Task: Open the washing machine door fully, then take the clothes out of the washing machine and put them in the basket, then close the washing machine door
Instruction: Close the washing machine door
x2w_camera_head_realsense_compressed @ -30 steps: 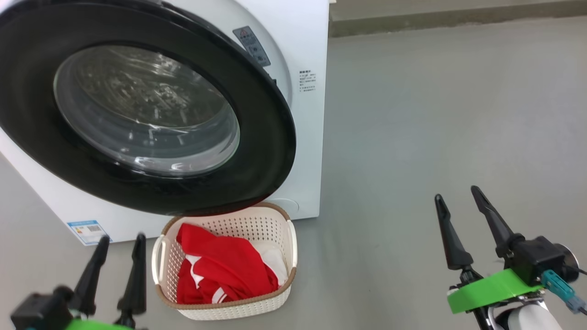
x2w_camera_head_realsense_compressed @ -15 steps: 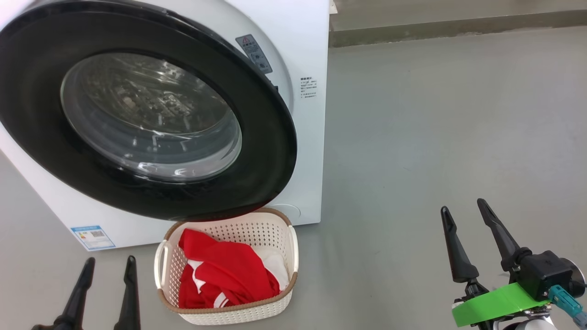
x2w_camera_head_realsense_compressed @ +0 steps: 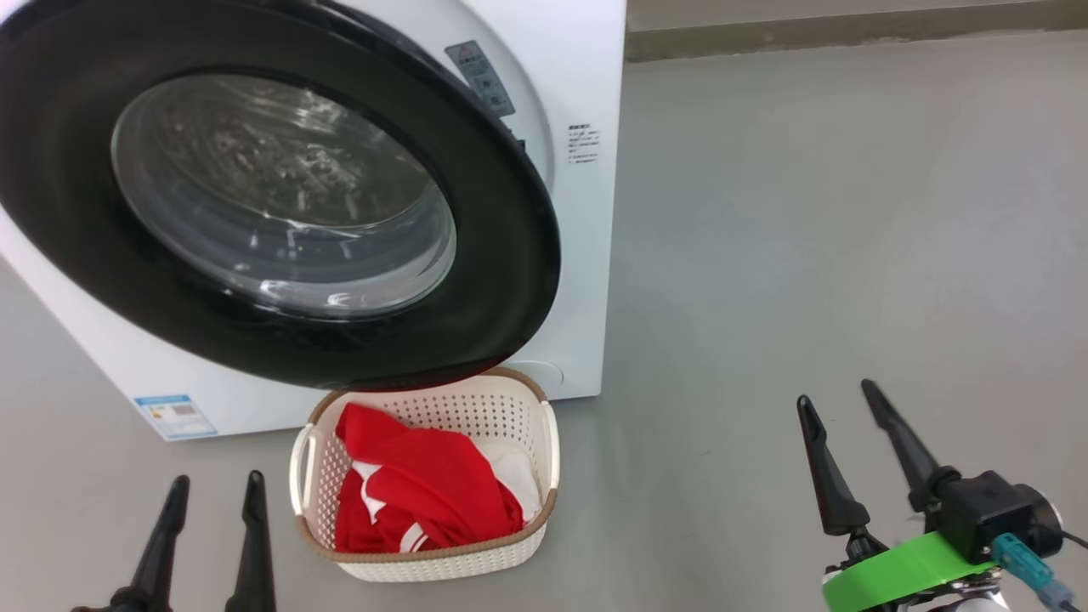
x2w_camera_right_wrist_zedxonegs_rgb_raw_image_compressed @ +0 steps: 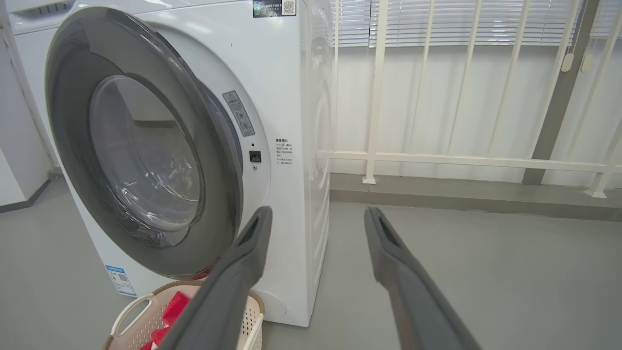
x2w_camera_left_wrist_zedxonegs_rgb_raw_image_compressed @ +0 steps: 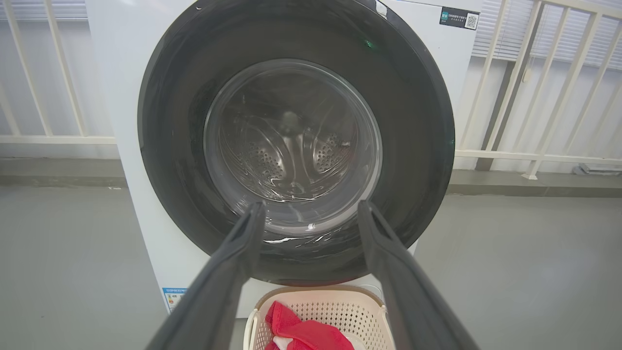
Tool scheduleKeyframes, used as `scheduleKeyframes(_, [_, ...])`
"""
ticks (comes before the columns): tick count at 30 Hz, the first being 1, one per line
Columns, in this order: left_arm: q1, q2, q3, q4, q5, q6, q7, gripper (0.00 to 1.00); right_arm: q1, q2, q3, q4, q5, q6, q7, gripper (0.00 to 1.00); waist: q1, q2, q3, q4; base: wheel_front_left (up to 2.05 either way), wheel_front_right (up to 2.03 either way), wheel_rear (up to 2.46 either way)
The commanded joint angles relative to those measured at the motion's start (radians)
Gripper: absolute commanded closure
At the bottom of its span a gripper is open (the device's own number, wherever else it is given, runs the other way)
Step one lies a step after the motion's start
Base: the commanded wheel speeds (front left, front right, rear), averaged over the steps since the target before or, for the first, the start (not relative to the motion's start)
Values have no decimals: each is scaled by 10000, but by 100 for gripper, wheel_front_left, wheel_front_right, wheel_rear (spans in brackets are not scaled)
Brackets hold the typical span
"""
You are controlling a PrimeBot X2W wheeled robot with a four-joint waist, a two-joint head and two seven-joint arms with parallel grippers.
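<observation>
1. The left gripper [x2w_camera_head_realsense_compressed: 217, 478] is at the lower left of the head view, over the grey floor [x2w_camera_head_realsense_compressed: 807, 212]. Its two dark fingers are spread, with nothing between them.
2. The washing machine [x2w_camera_head_realsense_compressed: 586, 212] stands on the floor, with a small blue label [x2w_camera_head_realsense_compressed: 174, 415] low on its white front.
3. The door [x2w_camera_head_realsense_compressed: 510, 280] covers most of that front. In the right wrist view it is ajar: its right edge stands off the panel and the latch hole shows beside it. The steel drum shows through the glass.
4. The basket [x2w_camera_head_realsense_compressed: 442, 565] sits on the floor just in front of the machine, its back edge below the door's lower rim.
5. The clothes [x2w_camera_head_realsense_compressed: 425, 501] lie heaped in the basket, red with white stripes and a white part at the right.
6. The right gripper [x2w_camera_head_realsense_compressed: 835, 393], green band [x2w_camera_head_realsense_compressed: 901, 574] at its wrist, hangs at the lower right, well apart from the basket. Its fingers are spread and hold nothing.
</observation>
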Motion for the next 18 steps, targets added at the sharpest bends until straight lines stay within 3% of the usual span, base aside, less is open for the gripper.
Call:
scheduleKeyframes(1, [-472,58,383,-267,82,-60,-119,0,-305,-43,300,-158,-72,63,-63,82,0,0,98,118,0,0,0])
scheduleKeyframes(2, [-488,-26,368,-292,98,-108,-119,0,-398,-43,369,-75,-102,63,-63,100,0,0,140,178,0,0,0])
scheduleKeyframes(18, [-1510,-447,-231,-336,221,-809,-120,0,-4000,-43,1539,2215,-147,63,-63,100,0,0,1732,1690,0,0,0])
